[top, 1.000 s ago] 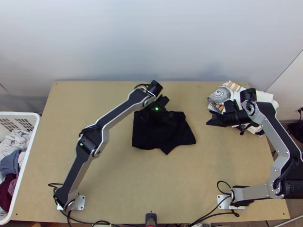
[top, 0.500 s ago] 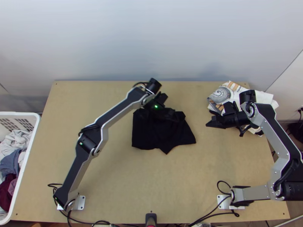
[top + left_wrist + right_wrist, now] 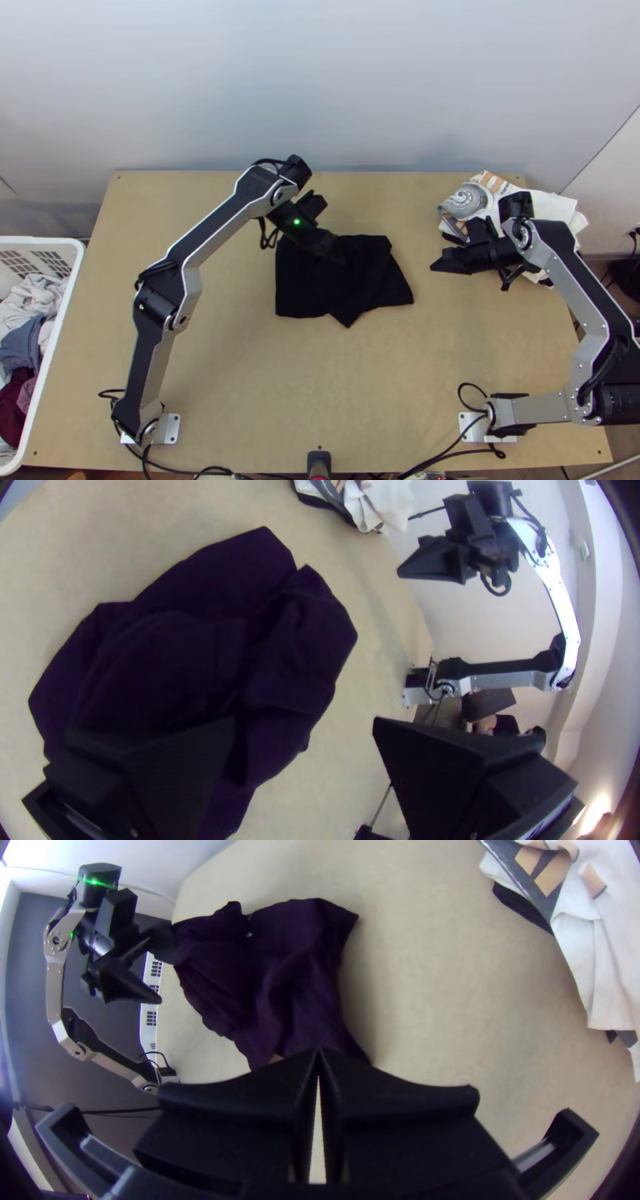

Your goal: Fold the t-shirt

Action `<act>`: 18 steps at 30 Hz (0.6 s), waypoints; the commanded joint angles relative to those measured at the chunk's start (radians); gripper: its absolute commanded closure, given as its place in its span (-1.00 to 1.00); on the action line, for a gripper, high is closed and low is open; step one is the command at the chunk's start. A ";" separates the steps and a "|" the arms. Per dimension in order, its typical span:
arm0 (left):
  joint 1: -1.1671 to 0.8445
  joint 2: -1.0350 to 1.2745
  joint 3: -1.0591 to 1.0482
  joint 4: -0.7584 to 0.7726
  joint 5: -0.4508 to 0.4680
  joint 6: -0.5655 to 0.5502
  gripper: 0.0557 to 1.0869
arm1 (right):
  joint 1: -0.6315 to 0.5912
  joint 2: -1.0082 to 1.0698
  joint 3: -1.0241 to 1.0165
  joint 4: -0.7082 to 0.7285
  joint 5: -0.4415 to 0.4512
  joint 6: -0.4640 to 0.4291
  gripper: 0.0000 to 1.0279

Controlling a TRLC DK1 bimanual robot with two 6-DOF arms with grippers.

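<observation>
One T-Shirt (image 3: 316, 296), Partly Folded and Rumpled

The dark t-shirt is laid near the middle of the table (image 3: 240, 384), its surface creased. The left gripper (image 3: 339, 254) is positioned at the t-shirt's far left part, fingers (image 3: 427, 767) released — spread wide apart. The right gripper (image 3: 435, 265) is held clenched, fingertips together, between the t-shirt and the clothes pile (image 3: 470, 202) at the far right. Garments (image 3: 32, 300) are contained in the white basket (image 3: 50, 352) — beside the table's left edge.

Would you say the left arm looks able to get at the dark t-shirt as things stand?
Yes, most likely: the left tool is open close to the t-shirt, and the right tool is off to one side, clear of it.
</observation>
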 commanded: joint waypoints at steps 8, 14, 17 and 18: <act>0.051 -0.026 -0.022 -0.177 -0.003 0.129 -0.89 | 0.029 0.009 0.003 0.005 0.001 -0.011 0.94; 0.054 0.022 0.025 -0.108 0.065 0.066 0.15 | 0.051 0.028 0.012 0.014 0.001 -0.005 0.94; 0.041 0.036 0.033 -0.071 0.102 0.029 0.06 | 0.052 0.031 0.023 0.015 -0.001 -0.002 0.94; 0.037 0.036 0.033 -0.071 0.106 0.029 -0.41 | 0.052 0.031 0.024 0.014 0.001 0.000 0.94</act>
